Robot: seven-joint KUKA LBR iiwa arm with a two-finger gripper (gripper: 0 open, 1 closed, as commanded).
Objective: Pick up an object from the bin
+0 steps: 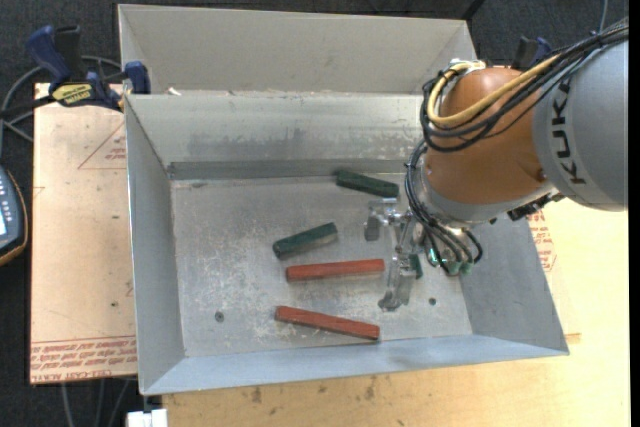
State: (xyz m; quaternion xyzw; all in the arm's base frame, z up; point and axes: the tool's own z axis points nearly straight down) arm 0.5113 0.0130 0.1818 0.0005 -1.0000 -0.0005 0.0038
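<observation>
Took the middle red bar [335,270] as the thing to lift. Lay flat on the floor of the bin [200,245], lengthwise left to right. Looked rigid, light and smooth-sided, probably plastic or painted wood. Judged unlikely to bend or break, though apt to slip or swing if pinched at the very tip. Best taken across the narrow width, a little in from the right end.

Found the claw [390,258] low at that right end of the bar, with fingers [400,287] spread wide apart, one on the far side of the bar and one on the near side. Straddled the bar's tip without clenching on it. Could not confirm contact with the bar. Gripped nothing as yet.

Noted a dark green block [305,239] just beyond the bar's left half, a second green block [367,183] farther beyond its right end, and a second red bar [327,323] on its near side, all clear of the claw.
</observation>
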